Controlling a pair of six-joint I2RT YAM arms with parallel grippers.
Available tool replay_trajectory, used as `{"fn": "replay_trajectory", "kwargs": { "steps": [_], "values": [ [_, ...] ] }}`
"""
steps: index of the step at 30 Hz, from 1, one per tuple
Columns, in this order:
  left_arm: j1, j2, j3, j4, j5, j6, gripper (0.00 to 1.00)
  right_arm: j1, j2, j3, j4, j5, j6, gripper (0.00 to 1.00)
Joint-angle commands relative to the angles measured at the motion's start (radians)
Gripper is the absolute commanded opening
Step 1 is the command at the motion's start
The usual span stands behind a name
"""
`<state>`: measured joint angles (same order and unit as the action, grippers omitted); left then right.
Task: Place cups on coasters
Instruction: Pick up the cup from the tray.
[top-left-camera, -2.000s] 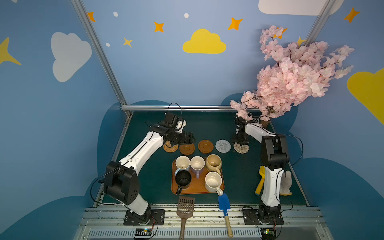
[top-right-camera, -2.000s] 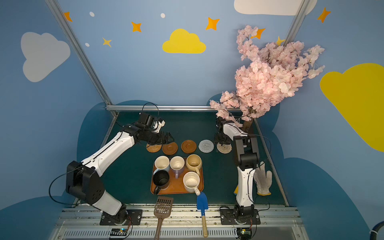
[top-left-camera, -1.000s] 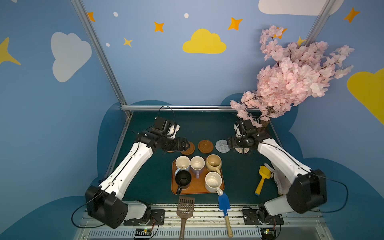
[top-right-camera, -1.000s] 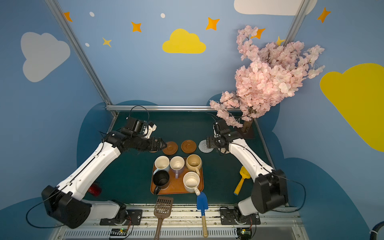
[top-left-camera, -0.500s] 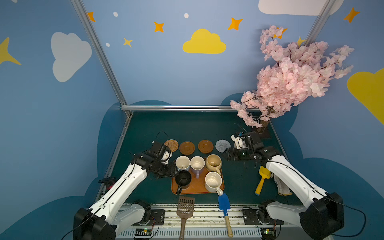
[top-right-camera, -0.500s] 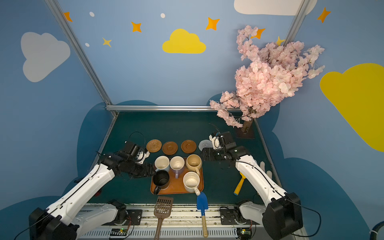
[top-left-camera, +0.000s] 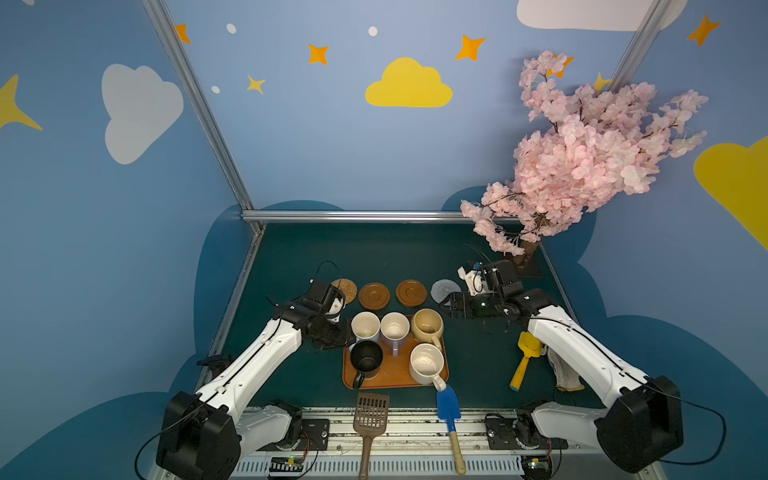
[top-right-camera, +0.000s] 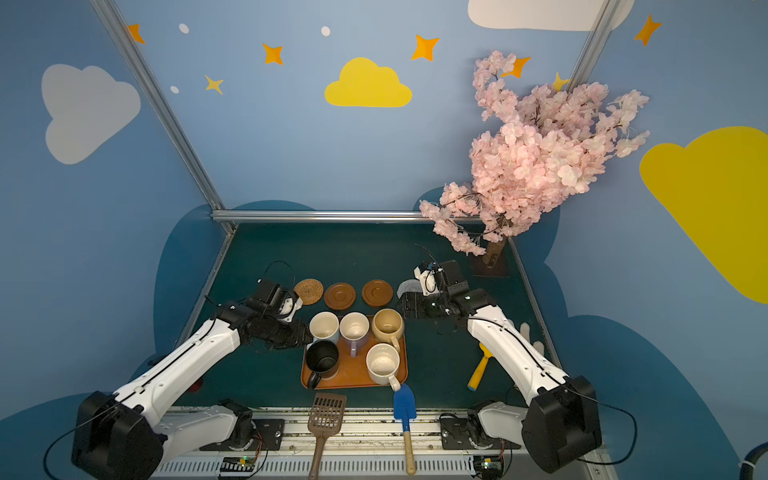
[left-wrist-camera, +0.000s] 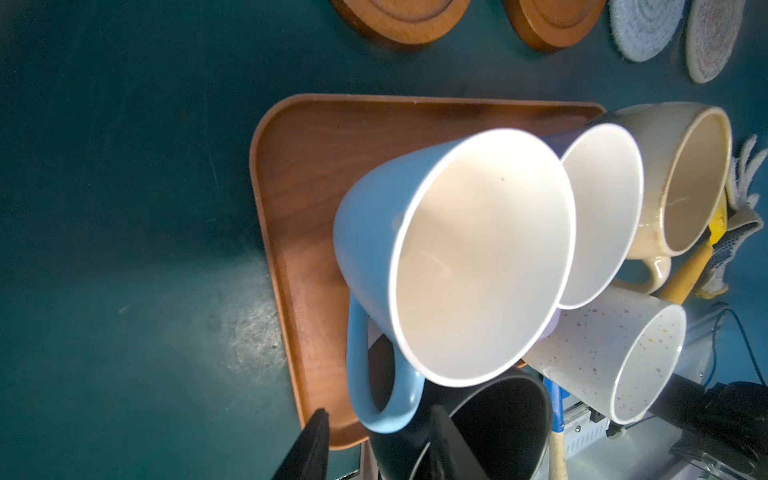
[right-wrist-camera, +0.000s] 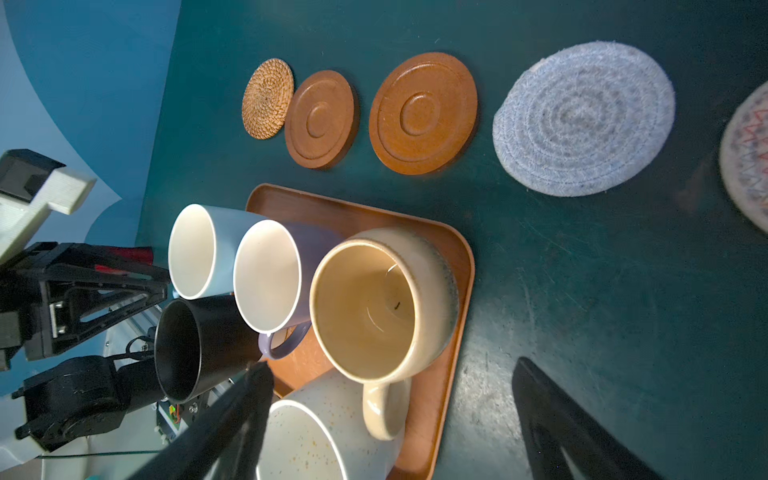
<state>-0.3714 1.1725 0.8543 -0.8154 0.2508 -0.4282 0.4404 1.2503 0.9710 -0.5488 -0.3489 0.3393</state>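
Presumably rigid, slick, breakable ceramic: light blue mug (left-wrist-camera: 365, 232) at tray (left-wrist-camera: 299, 166) back corner, best held by its handle (left-wrist-camera: 357, 374), which left hand (left-wrist-camera: 378, 411) straddles, jaws parted; right hand (right-wrist-camera: 390, 368) wide open, empty.

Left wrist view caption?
Left gripper brackets the light blue mug handle on the tray; coasters beyond sit bare.

The dark green table (top-left-camera: 374, 257) holds an orange tray (top-left-camera: 392, 384). Behind it, in a row, lie a woven coaster (top-left-camera: 348, 290), a brown coaster (top-left-camera: 374, 295), another brown coaster (top-left-camera: 411, 292), a grey rope coaster (top-left-camera: 443, 289) and a pale rope coaster (right-wrist-camera: 748, 158). A yellow scoop (top-left-camera: 524, 360) and a glove (top-left-camera: 563, 374) lie at the right.
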Motion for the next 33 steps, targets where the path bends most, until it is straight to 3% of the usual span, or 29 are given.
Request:
{"fn": "replay_trajectory", "kwargs": {
  "steps": [1, 5, 13, 33],
  "values": [
    [-0.001, -0.002, -0.008, 0.007, -0.009, 0.03, 0.36, 0.004, -0.004, 0.029, -0.002, 0.008, -0.003, 0.9],
    [-0.001, 0.022, -0.018, 0.023, -0.005, 0.024, 0.29, 0.004, 0.003, 0.032, 0.005, 0.005, 0.003, 0.9],
    [-0.002, 0.026, -0.033, 0.028, -0.009, 0.039, 0.34, 0.005, 0.02, 0.029, 0.013, 0.017, 0.001, 0.9],
    [-0.051, 0.063, -0.061, 0.082, -0.069, 0.043, 0.31, 0.004, 0.061, 0.031, 0.023, 0.032, 0.014, 0.9]
  ]
}}
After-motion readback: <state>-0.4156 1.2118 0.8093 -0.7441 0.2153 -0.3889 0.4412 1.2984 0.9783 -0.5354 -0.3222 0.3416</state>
